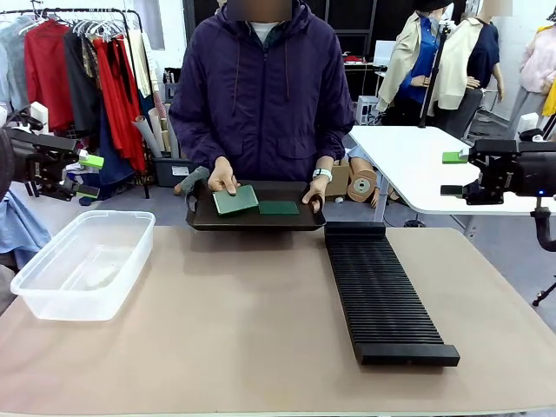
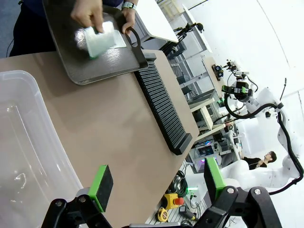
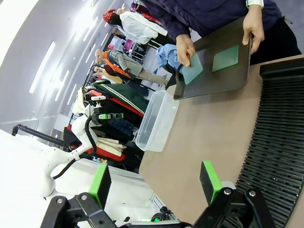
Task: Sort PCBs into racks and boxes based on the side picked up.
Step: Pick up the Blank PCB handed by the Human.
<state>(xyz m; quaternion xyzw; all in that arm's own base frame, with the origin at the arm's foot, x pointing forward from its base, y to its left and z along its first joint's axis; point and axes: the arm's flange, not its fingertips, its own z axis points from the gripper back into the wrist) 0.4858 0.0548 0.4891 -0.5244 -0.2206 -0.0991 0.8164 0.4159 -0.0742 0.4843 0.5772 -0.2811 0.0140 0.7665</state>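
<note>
While the person [image 1: 261, 95] is standing at the far side gripping the dark tray [image 1: 261, 221] by its handle with one hand [image 1: 317, 187], their other hand [image 1: 223, 176] is holding the paler PCB [image 1: 236, 201] by its edge. That board is held tilted just above the tray, with only the darker PCB [image 1: 278, 208] lying on it. The left gripper [image 1: 89, 176] is hovering up off the table [image 1: 243, 330] out past the clear tub [image 1: 61, 306]. The right gripper [image 1: 450, 174] is hanging off to the side beyond the black rack [image 1: 382, 295]. Both are sitting with fingers spread wide apart, nothing between them. The rack is lying right of middle, with its far end right by the tray, and the tub's sitting near the left edge.
</note>
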